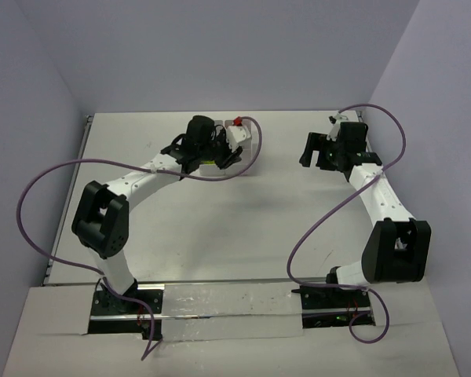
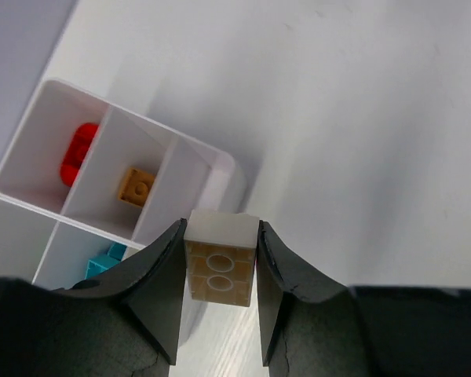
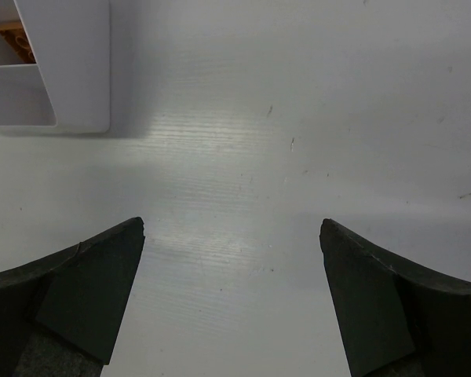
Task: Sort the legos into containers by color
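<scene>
**Tan brick held at the tray's corner cell**

The left gripper [image 2: 220,242] pinches a small tan plastic studded brick [image 2: 220,275] at the bottom centre of the left wrist view. The brick's hollow underside faces the camera and its long axis runs up and down the frame. The white six-compartment plastic tray [image 2: 217,182] lies to its upper left, and the nearest cell looks bare. Farther left sit an orange-brown brick [image 2: 136,186], a red brick [image 2: 78,151] and, in the lower row, a cyan brick [image 2: 106,261]. Release probably needs a small shift up-left. The right gripper [image 3: 231,236], spread wide around nothing, hangs over the white table [image 3: 298,118], apart from the tray.
</scene>
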Action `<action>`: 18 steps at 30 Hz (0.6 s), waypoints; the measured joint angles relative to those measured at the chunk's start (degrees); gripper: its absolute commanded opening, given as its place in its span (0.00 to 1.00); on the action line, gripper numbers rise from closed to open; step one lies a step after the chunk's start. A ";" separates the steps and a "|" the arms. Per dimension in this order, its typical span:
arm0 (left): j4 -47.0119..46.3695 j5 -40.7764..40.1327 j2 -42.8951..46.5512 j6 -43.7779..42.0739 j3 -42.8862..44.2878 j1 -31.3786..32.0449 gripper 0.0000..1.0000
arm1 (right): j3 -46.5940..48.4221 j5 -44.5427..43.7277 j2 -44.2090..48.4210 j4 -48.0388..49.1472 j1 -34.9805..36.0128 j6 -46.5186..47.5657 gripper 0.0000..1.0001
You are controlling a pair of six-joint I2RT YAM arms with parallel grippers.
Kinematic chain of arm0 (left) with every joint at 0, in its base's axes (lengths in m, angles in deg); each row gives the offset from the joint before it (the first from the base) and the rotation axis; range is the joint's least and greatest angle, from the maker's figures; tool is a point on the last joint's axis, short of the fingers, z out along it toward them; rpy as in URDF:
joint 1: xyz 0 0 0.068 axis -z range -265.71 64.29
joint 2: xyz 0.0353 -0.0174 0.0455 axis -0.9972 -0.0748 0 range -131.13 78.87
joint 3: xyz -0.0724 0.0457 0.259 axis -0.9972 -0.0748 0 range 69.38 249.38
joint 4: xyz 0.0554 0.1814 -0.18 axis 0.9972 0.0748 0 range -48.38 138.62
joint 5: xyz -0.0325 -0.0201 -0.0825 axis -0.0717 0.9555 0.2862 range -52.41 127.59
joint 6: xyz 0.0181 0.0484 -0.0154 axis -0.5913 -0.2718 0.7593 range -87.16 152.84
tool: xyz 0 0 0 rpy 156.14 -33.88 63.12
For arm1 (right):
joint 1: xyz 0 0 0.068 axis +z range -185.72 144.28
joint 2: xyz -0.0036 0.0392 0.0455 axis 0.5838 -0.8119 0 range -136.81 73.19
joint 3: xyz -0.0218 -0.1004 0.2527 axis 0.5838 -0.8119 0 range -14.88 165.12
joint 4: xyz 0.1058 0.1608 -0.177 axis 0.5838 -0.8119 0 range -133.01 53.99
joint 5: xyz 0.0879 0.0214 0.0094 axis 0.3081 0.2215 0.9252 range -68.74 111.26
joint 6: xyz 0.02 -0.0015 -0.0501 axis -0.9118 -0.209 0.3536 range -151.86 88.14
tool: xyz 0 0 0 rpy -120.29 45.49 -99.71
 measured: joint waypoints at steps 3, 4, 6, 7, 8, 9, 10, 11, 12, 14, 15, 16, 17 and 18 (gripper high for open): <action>-8.16 -4.14 -2.46 8.43 0.01 0.08 0.00 | 0.20 -0.02 -0.38 0.02 0.00 -0.01 1.00; -10.77 -5.62 -3.48 10.47 0.02 0.08 0.00 | 0.20 -0.02 -0.46 0.02 0.00 -0.02 1.00; -14.51 -8.07 -5.51 13.58 0.08 0.08 0.00 | 0.33 -0.03 -0.65 -0.01 0.00 -0.02 1.00; -15.89 -9.09 -6.50 14.72 0.13 0.07 0.00 | 0.43 -0.06 -0.76 -0.01 0.00 -0.01 1.00; -16.97 -9.83 -7.44 15.52 0.19 0.06 0.00 | 0.49 -0.09 -0.85 0.02 0.00 0.00 1.00; -17.90 -10.40 -8.33 16.18 0.29 0.06 0.00 | 0.50 -0.12 -0.91 0.02 0.00 0.00 1.00; -18.66 -10.75 -9.16 16.62 0.35 0.06 0.00 | 0.50 -0.16 -0.97 0.01 0.00 0.00 1.00; -19.13 -10.99 -9.80 16.89 0.35 0.06 0.00 | 0.50 -0.21 -1.03 0.00 0.00 0.00 1.00; -19.48 -11.17 -10.33 17.00 0.35 0.08 0.01 | 0.50 -0.25 -1.11 0.01 0.00 0.00 1.00; -20.29 -11.47 -11.16 17.09 0.35 0.08 0.03 | 0.54 -0.24 -1.41 0.00 0.00 0.00 1.00; -20.87 -11.63 -11.49 17.07 0.35 0.08 0.05 | 0.62 -0.24 -1.63 -0.02 0.00 0.00 1.00; -21.20 -11.71 -11.69 17.02 0.35 0.08 0.07 | 0.77 -0.24 -1.92 0.00 0.00 0.00 1.00; -21.47 -11.82 -11.84 16.90 0.34 0.08 0.11 | 0.91 -0.24 -2.21 0.02 0.00 -0.01 1.00; -21.87 -11.90 -11.92 16.71 0.33 0.08 0.14 | 1.01 -0.24 -2.44 0.00 0.00 -0.01 1.00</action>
